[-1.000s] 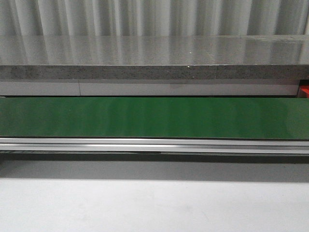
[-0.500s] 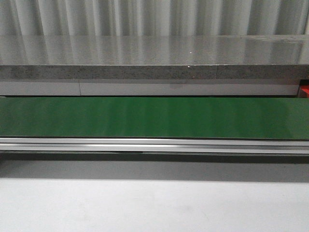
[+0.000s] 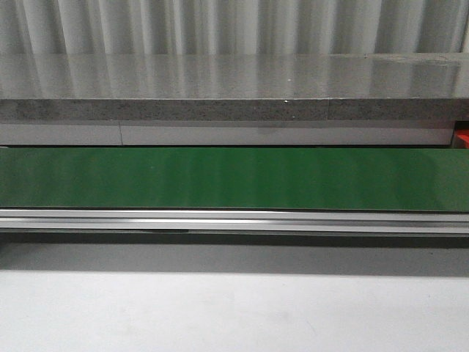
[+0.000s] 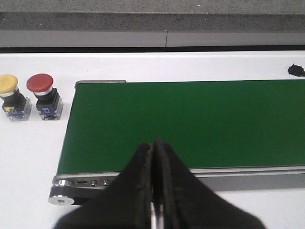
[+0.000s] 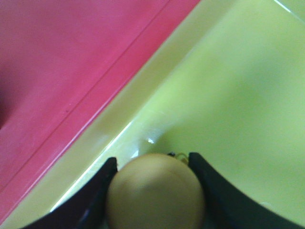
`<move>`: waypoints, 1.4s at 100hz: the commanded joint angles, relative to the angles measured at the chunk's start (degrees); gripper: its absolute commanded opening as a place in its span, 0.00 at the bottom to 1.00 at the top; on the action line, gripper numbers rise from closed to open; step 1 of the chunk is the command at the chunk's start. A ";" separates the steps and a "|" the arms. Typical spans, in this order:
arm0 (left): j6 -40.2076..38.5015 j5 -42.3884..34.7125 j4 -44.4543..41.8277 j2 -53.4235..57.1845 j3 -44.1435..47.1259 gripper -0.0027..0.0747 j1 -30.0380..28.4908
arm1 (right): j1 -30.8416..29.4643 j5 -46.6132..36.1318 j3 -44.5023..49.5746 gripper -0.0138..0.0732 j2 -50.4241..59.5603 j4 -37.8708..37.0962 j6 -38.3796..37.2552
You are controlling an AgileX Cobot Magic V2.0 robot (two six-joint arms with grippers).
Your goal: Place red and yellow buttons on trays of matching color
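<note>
Yellow button (image 5: pixel 155 191) between right gripper (image 5: pixel 153 177) fingers.

Green belt (image 4: pixel 190 124) seen bare across whole width, open passage above it. Past belt's end, on white table (image 4: pixel 28 152), red button (image 4: pixel 43 95) and yellow button (image 4: pixel 12 98) stood side by side, near table's far edge; narrow gap left between red one and belt end. Small black object (image 4: pixel 296 70) lying beyond belt's far edge. Yellow tray (image 5: pixel 238 95) floor open; its wall touching red tray (image 5: pixel 57 57) blocks sideways passage.
</note>
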State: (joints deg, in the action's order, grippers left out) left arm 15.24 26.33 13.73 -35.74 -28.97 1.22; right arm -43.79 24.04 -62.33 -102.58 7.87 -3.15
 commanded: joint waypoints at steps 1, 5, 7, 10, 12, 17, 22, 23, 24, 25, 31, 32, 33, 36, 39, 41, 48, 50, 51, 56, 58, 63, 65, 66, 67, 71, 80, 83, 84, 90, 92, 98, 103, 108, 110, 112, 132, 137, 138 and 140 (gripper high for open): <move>-0.64 -3.87 1.09 -0.18 -1.45 0.01 0.35 | -0.44 -2.26 -1.63 0.66 2.34 -0.05 0.00; -0.64 -3.87 1.09 -0.18 -1.45 0.01 0.35 | -0.44 -2.27 -1.63 0.73 2.34 -0.05 0.00; -0.64 -3.87 1.09 -0.18 -1.45 0.01 0.35 | -0.44 -2.27 -1.63 0.76 2.41 -0.05 0.00; -0.64 -3.87 1.09 -0.18 -1.45 0.01 0.35 | -0.44 -2.27 -1.63 0.79 2.46 -0.05 0.00; -0.64 -3.87 1.09 -0.18 -1.45 0.01 0.35 | -0.44 -2.27 -1.63 0.81 2.54 0.00 0.00; -0.64 -3.87 1.09 -0.18 -1.45 0.01 0.35 | -0.44 -2.27 -1.63 0.84 2.76 0.19 0.00; -0.64 -3.87 1.09 -0.18 -1.45 0.01 0.35 | -0.44 -2.27 -1.63 0.85 3.25 0.64 0.00; -0.64 -3.87 1.09 -0.18 -1.45 0.01 0.35 | -0.44 -2.27 -1.63 0.85 3.42 0.72 0.00; -0.64 -3.87 1.09 -0.18 -1.45 0.01 0.35 | -0.44 -2.27 -1.63 0.85 3.51 0.84 0.00; -0.64 -3.87 1.09 -0.18 -1.45 0.01 0.35 | -0.44 -2.27 -1.69 0.85 3.63 0.85 0.00; -0.64 -3.87 1.09 -0.18 -1.45 0.01 0.35 | -0.44 -2.27 -1.69 0.85 4.81 1.00 0.00; -0.64 -3.87 1.09 -0.18 -1.45 0.01 0.35 | -0.44 -2.27 -1.69 0.85 5.00 1.00 0.00; -0.64 -3.87 1.09 -0.18 -1.45 0.01 0.35 | -0.38 -2.27 -1.69 0.85 5.43 1.00 0.00; -0.64 -3.87 1.09 -0.18 -1.45 0.01 0.35 | -0.25 -2.27 -1.75 0.85 6.18 1.08 0.00; -0.64 -3.87 1.09 -0.18 -1.45 0.01 0.35 | -0.02 -2.27 -1.75 0.85 7.14 1.13 0.00; -0.64 -3.87 1.09 -0.18 -1.45 0.01 0.35 | 0.15 -2.33 -1.75 0.85 7.91 1.13 0.00; -0.64 -3.87 1.09 -0.18 -1.45 0.01 0.35 | 1.23 -2.45 -1.75 0.85 10.83 1.13 0.00; -0.64 -3.87 1.09 -0.18 -1.45 0.01 0.35 | 1.65 -2.45 -1.75 0.85 11.78 1.13 0.00; -0.64 -3.87 1.09 -0.18 -1.45 0.01 0.35 | 1.98 -2.45 -1.75 0.85 12.45 1.13 0.00; -0.64 -3.87 1.09 -0.18 -1.45 0.01 0.35 | 3.42 -2.45 -1.75 0.85 14.92 1.13 0.00; -0.64 -3.87 1.09 -0.18 -1.45 0.01 0.35 | 4.16 -2.45 -1.75 0.85 15.96 1.13 0.00; -0.64 -3.87 1.09 -0.18 -1.45 0.01 0.35 | 6.07 -2.45 -1.75 0.85 18.42 1.13 0.12; -0.64 -3.87 1.09 -0.18 -1.45 0.01 0.35 | 6.98 -2.45 -1.75 0.85 19.47 1.13 0.13; -0.64 -3.87 1.09 -0.18 -1.45 0.01 0.35 | 7.29 -2.45 -1.75 0.85 19.81 1.13 0.32; -0.64 -3.87 1.09 -0.18 -1.45 0.01 0.35 | 7.60 -2.45 -1.75 0.85 20.14 1.13 0.44; -0.64 -3.87 1.09 -0.18 -1.45 0.01 0.35 | 9.66 -2.45 -1.75 0.85 22.15 1.13 1.34; -0.64 -3.87 1.09 -0.18 -1.45 0.01 0.35 | 14.94 -2.39 -1.75 0.85 26.36 1.13 3.68; -0.64 -3.87 1.09 -0.18 -1.45 0.01 0.35 | 16.69 -2.20 -1.75 0.85 27.54 1.13 4.07; -0.64 -3.87 1.09 -0.18 -1.45 0.01 0.35 | 17.59 -2.13 -1.75 0.85 28.10 1.13 4.25; -0.64 -3.87 1.09 -0.18 -1.45 0.01 0.35 | 21.22 -1.42 -1.75 0.85 30.23 1.13 5.40; -0.64 -3.87 1.09 -0.18 -1.45 0.01 0.35 | 22.60 -1.06 -1.67 0.85 30.95 1.13 5.91; -0.64 -3.87 1.09 -0.18 -1.45 0.01 0.35 | 26.59 -0.43 -1.37 0.85 33.05 1.13 7.65; -0.64 -3.87 1.09 -0.18 -1.45 0.01 0.35 | 29.49 -0.46 -0.54 0.85 34.71 1.13 9.27; -0.64 -3.87 1.09 -0.18 -1.45 0.01 0.35 | 32.03 -0.88 0.95 0.85 36.42 1.13 10.35; -0.64 -3.87 1.09 -0.18 -1.45 0.01 0.35 | 33.02 -1.00 1.41 0.85 37.18 1.13 10.60; -0.64 -3.87 1.09 -0.18 -1.45 0.01 0.35 | 33.96 -1.13 2.10 0.85 37.98 1.13 10.69; -0.64 -3.87 1.09 -0.18 -1.45 0.01 0.35 | 40.54 -0.67 10.01 0.84 46.23 1.13 10.69; -0.64 -3.87 1.09 -0.18 -1.45 0.01 0.35 | 41.71 -0.65 12.17 0.84 48.41 1.13 10.69; -0.64 -3.87 1.09 -0.18 -1.45 0.01 0.35 | 42.04 -0.65 12.48 0.84 49.02 1.13 10.69; -0.64 -3.87 1.09 -0.18 -1.45 0.01 0.35 | 42.52 -0.65 13.34 0.84 49.88 1.13 10.69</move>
State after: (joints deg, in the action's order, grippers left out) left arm 15.24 26.33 13.73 -35.74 -28.97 1.22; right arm -2.96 26.72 -50.54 -57.20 8.82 6.87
